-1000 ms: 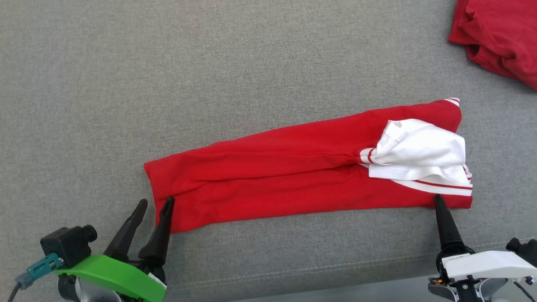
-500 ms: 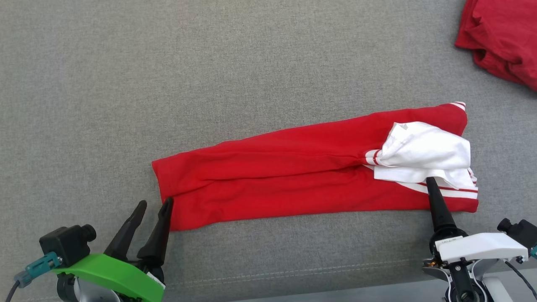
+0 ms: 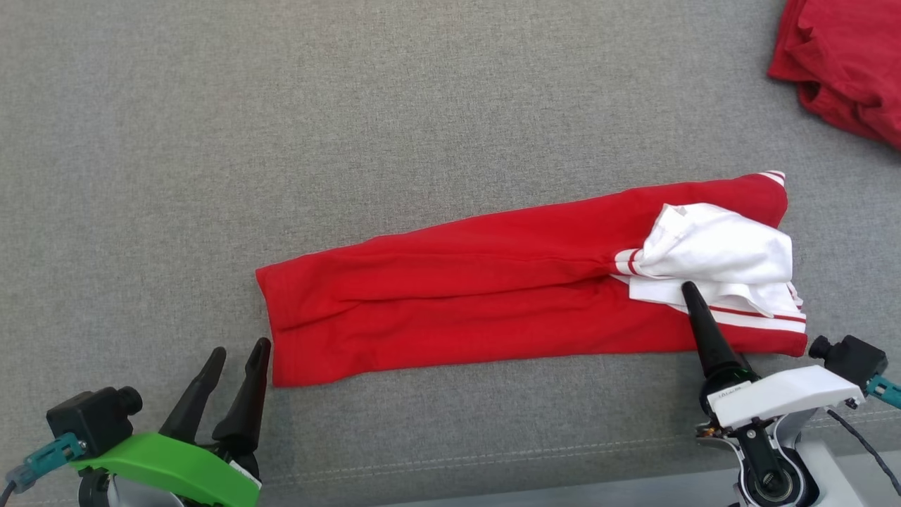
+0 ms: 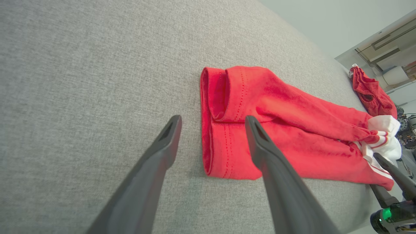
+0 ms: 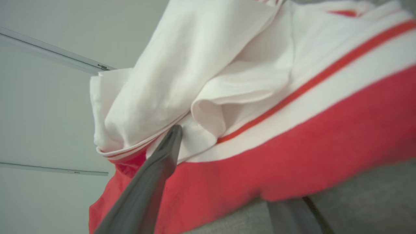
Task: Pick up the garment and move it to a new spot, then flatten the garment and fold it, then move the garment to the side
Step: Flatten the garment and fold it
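My right gripper [image 3: 690, 292] has pushed farther left and away from me over the garment [image 3: 457, 296] than half a second ago. Its top finger [image 5: 152, 175] now reaches the bunched white part [image 3: 718, 246], and the lower finger [image 5: 292, 216] runs under the near red edge. Its jaws are spread with cloth between them, not clenched. My left gripper [image 3: 238, 348] has drawn back to the near side, still open, tips just off the garment's near-left corner. The garment lies stretched left to right on the grey cushion [image 3: 352, 141].

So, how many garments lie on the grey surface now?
2. A folded red-and-white garment lies in the middle; a crumpled red garment sits at the far right, partly cut off.
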Tool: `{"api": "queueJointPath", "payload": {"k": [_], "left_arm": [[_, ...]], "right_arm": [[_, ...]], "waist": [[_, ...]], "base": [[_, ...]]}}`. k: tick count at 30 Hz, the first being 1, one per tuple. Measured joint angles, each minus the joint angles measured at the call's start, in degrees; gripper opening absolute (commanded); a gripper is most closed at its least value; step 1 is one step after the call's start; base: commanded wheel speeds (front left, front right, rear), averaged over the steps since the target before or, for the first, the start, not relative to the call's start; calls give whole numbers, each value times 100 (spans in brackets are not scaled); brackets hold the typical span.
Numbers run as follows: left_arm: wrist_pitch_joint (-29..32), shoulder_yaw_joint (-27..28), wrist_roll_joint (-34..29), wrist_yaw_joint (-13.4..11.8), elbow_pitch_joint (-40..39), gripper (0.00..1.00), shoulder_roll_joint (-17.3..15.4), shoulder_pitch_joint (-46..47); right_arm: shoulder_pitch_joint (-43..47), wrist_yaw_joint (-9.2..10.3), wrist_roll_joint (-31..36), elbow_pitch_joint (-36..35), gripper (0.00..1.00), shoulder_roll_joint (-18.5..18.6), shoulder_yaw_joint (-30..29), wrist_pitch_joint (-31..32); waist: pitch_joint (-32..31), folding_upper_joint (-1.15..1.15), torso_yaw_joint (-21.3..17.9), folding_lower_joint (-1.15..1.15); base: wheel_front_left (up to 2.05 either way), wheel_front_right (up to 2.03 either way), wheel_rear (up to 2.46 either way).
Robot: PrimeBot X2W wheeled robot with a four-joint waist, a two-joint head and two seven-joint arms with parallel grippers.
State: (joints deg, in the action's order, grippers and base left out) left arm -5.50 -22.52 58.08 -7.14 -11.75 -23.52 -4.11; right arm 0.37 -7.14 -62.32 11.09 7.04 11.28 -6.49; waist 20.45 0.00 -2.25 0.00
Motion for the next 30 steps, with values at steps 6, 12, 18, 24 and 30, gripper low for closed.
{"api": "queueJointPath", "payload": {"k": [6, 12, 18, 24, 30], "left_arm": [[76, 63, -155, 0, -1, 100, 65, -41], [143, 166, -198, 0, -4, 100, 112, -104], [229, 234, -259, 0, -32, 100, 203, -127], [294, 287, -301, 0, -74, 100, 289, -177], [353, 358, -335, 0, -140, 100, 323, -220]], "right_arm": [[-233, 1, -42, -134, 100, 99, 461, 100], [-328, 4, -197, -277, 100, 152, 686, 97], [-351, 7, -388, -332, 100, 339, 777, -31], [-343, 7, -535, -393, 100, 492, 751, -219], [-333, 7, -691, -460, 100, 615, 712, -382]], "waist": [[7, 0, -1, 0], [10, 0, 4, 0], [16, 0, 21, 0], [32, 0, 13, 0], [85, 0, -37, 0]], "base": [[0, 0, 0], [0, 0, 0], [0, 0, 0], [0, 0, 0], [0, 0, 0]]}}
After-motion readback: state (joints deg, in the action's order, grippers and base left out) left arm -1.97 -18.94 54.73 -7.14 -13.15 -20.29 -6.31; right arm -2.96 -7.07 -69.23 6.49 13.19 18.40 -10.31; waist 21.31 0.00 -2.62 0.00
